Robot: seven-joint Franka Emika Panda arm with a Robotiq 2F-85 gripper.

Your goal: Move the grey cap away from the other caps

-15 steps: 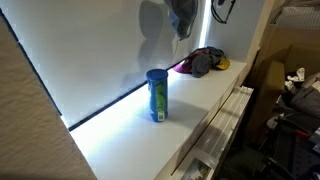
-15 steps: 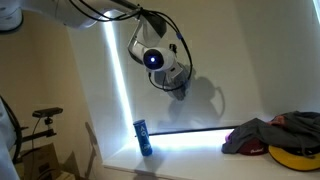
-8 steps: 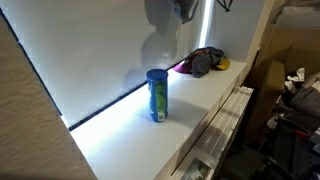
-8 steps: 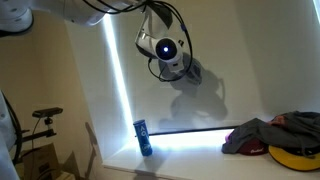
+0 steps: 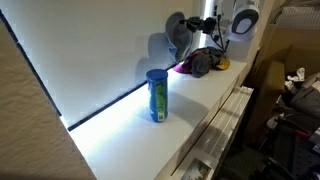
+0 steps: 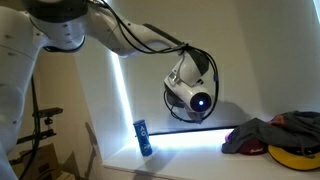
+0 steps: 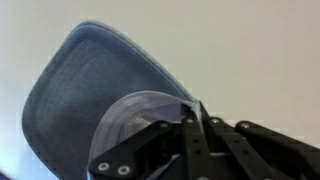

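Note:
In the wrist view the grey cap (image 7: 95,95) fills the left side, its rounded brim and paler inside showing. My gripper (image 7: 193,112) is shut on its edge, the black fingers (image 7: 205,140) pressed together. In an exterior view the grey cap (image 5: 178,34) hangs in the air against the white wall, above and just beside the other caps (image 5: 205,62). Those lie as a dark heap with pink and yellow bits at the far end of the shelf, also seen in the other exterior view. In that view my gripper (image 6: 192,97) is held well above the shelf.
A blue canister (image 5: 157,95) (image 6: 143,137) stands upright mid-shelf on the white shelf (image 5: 205,105). A yellow item (image 6: 296,157) lies under the heap. Boxes and clutter (image 5: 290,100) sit beyond the shelf's front edge.
The arm has swung lower along the wall with the grey cap, coming down from the top of the picture to just above the heap's side.

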